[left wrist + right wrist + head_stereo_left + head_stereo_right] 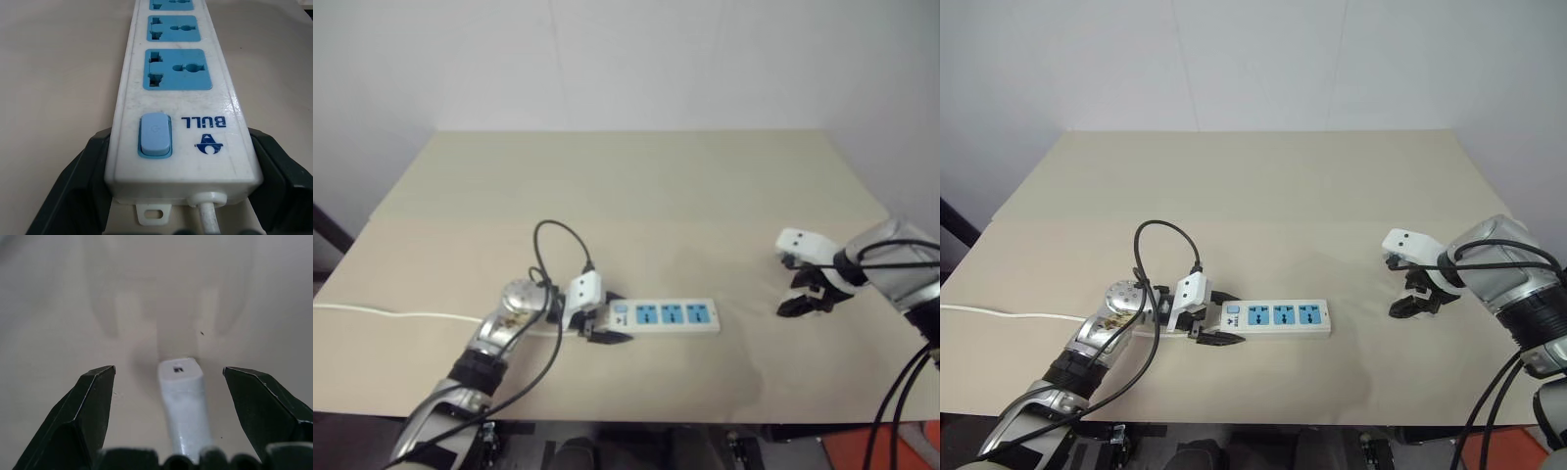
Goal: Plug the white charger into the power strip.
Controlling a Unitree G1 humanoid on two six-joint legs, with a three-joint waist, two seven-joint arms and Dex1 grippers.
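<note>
Your left claw (1216, 323) is clamped on the switch end of the power strip (1278, 316), which lies flat near the front of the table (1263, 186), well apart from the right arm. Your right claw (168, 377) stands wide, with the white charger (182, 406) standing on the table between its fingers (93, 401), untouched. Centre the block between the pads, then close squarely on its flat sides. It is smooth, glossy plastic with rounded corners and could slip or tip. The strip is a scuffed white bar with three blue sockets; the table is matte beige.
</note>
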